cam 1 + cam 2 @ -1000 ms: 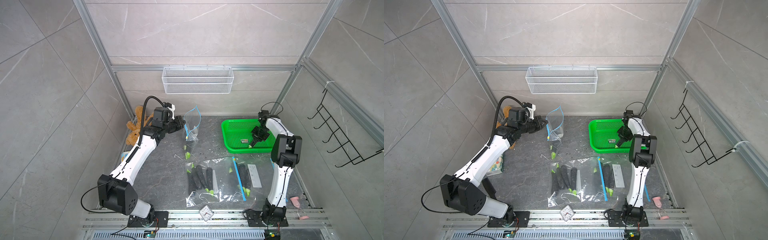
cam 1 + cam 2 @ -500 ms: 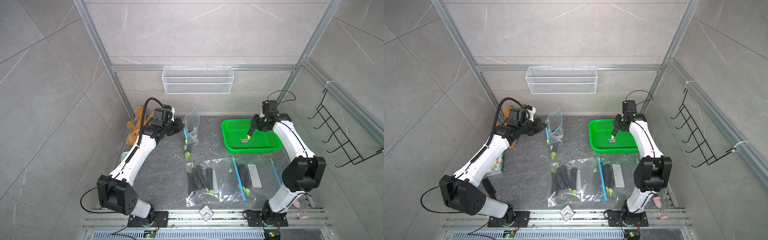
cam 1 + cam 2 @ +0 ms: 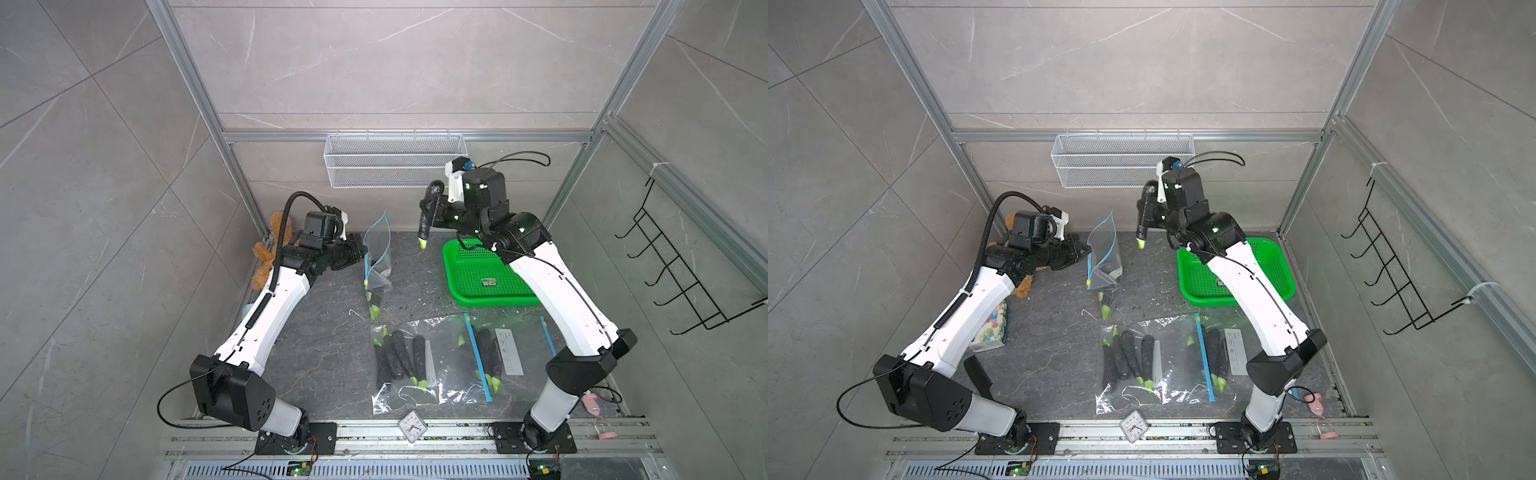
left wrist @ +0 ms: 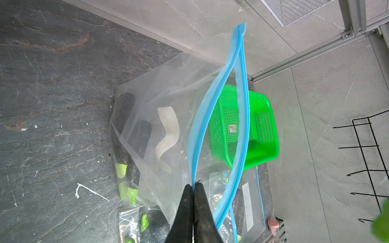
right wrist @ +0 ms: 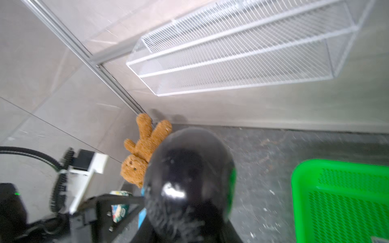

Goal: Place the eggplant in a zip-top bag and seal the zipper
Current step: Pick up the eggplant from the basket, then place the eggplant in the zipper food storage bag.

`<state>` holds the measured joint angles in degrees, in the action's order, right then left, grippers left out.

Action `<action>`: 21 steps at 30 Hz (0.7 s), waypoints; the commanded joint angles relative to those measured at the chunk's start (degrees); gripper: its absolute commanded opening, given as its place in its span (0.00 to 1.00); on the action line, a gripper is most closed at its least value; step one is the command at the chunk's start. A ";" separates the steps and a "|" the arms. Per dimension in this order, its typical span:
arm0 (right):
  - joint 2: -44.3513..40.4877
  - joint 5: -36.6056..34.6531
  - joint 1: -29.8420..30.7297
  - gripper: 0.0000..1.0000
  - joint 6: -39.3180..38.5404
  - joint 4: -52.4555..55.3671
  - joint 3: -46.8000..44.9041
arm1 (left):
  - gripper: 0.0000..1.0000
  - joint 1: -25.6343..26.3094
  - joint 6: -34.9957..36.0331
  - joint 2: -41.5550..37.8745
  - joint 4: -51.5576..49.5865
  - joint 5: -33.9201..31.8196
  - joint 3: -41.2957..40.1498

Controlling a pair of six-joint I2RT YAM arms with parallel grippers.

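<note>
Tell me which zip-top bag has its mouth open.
The upright bag, pinched at its blue zipper by the left gripper; its mouth gapes. The other bags lie flat on the table.

White wire basket hangs on the far wall; brown teddy bear sits far left; small clock lies near, centre.

Motion blur smears the right wrist view, where the eggplant hides whatever grips it and part of the teddy bear; the green basket runs off the frame. In both top views the bear, at ten o'clock, sits mostly behind the left arm, and the label in the basket, at two o'clock, is too small to read. A blurred green blob at the left wrist view's edge is unidentifiable.
</note>
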<state>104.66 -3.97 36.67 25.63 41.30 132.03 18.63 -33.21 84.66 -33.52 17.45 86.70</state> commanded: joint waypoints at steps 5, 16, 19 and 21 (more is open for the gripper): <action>17.23 -2.08 4.16 0.12 -0.63 5.35 22.30 | 0.00 0.35 -0.89 -2.83 -0.56 -0.53 2.14; 34.46 -3.34 5.99 0.11 0.94 13.02 43.03 | 0.00 0.84 -1.86 -3.64 -0.76 -0.87 2.88; 34.76 -4.29 6.20 0.11 0.47 12.47 41.72 | 0.00 0.96 -1.86 -3.87 -1.01 -1.19 3.12; 34.79 -4.50 6.37 0.11 0.30 12.24 41.25 | 0.00 0.99 -1.93 -4.05 -1.04 -1.37 3.21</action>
<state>139.24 -6.92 42.44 25.89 53.17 173.14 19.35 -34.68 83.09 -34.74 16.53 87.35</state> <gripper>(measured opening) 0.311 0.044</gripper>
